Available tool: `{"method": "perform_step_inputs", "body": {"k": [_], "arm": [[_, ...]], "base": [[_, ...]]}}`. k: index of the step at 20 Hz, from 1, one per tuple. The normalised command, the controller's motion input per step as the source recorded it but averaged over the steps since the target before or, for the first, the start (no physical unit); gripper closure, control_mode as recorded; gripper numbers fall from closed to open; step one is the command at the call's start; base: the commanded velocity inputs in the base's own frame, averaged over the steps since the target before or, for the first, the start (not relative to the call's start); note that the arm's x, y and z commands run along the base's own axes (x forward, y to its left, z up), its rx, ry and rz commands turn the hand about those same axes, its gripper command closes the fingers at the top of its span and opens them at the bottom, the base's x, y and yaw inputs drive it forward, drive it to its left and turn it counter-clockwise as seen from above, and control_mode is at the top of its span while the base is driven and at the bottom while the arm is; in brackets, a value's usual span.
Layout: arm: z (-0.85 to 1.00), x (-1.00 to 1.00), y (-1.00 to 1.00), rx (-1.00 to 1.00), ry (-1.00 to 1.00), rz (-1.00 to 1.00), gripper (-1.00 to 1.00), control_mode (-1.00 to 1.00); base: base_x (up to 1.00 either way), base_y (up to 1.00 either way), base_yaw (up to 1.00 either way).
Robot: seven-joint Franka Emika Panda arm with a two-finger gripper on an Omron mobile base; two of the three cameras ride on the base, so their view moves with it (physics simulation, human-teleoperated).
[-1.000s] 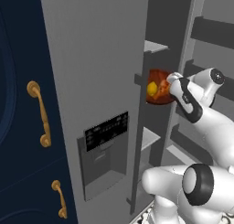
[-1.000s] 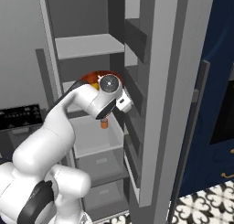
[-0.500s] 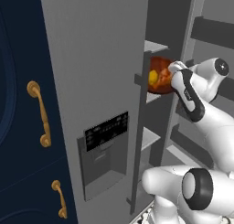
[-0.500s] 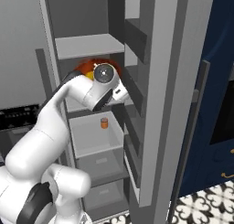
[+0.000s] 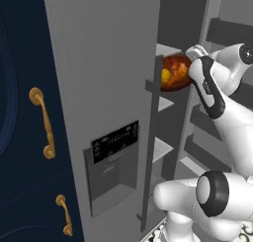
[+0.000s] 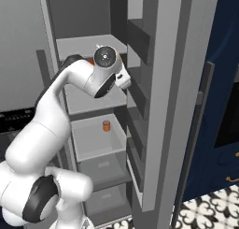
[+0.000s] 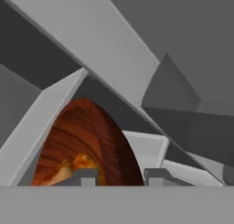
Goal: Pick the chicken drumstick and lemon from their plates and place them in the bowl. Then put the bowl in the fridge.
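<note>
My gripper [image 7: 116, 175] sits at the bottom edge of the hand view. Only the two finger tips [image 7: 86, 176] show, cut off below, with the bowl's rim rising between them. The gap looks narrow, and the tips clamp the rim.

The bowl [image 5: 174, 74] is inside the fridge [image 5: 106, 78], held in the air by my gripper. In the left base view my forearm covers its right side and the door edge cuts off its left.

The lemon [image 5: 166, 75] shows as a yellow spot inside the bowl. The chicken drumstick [image 7: 68, 169] is an orange-brown blur at the bowl's bottom, its shape hard to make out.

Farther down, a small orange jar [image 6: 106, 125] stands on a lower shelf.
</note>
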Motion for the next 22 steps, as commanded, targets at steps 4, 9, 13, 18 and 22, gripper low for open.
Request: {"method": "perform_step_inputs", "body": {"k": [4, 9, 13, 18, 22], "arm": [[0.00, -0.75, -0.26, 0.06, -0.05, 0.00, 1.00, -1.00], [0.37, -0.07, -0.07, 0.18, -0.02, 0.00, 1.00, -1.00], [0.68, 0.13, 0.00, 0.30, -0.06, -0.04, 1.00, -1.00], [0.12, 0.83, 0.29, 0.07, -0.01, -0.08, 1.00, -1.00], [0.13, 0.95, 0.65, 0.00, 0.00, -0.13, 1.00, -1.00]], "base": [[0.00, 0.00, 0.00], [0.00, 0.00, 0.00], [0.00, 0.00, 0.00], [0.00, 0.00, 0.00], [0.00, 0.00, 0.00]]}}
